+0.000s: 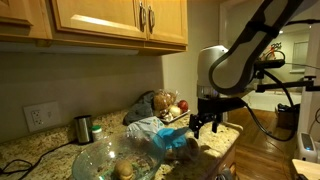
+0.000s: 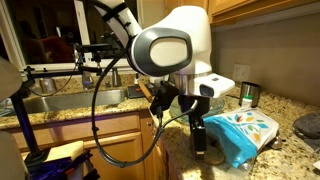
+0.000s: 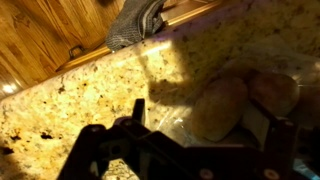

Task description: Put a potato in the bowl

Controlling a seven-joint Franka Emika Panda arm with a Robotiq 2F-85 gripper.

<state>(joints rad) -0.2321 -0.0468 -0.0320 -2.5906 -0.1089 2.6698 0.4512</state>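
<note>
In the wrist view a tan potato lies on the granite counter, with a second potato close to its right. My gripper is open just above them; the nearer potato sits between the spread fingers, apart from the left finger. In both exterior views the gripper hangs low over the counter near its front edge, next to a blue and white bag. The wide clear glass bowl stands on the far side of the bag from the gripper, with a pale lump inside; its rim shows at the frame's edge.
A small shiny metal cup stands by the wall. A pile of produce sits behind the bag. The counter edge drops to wooden cabinet fronts, where a grey cloth hangs. A sink is beyond the arm.
</note>
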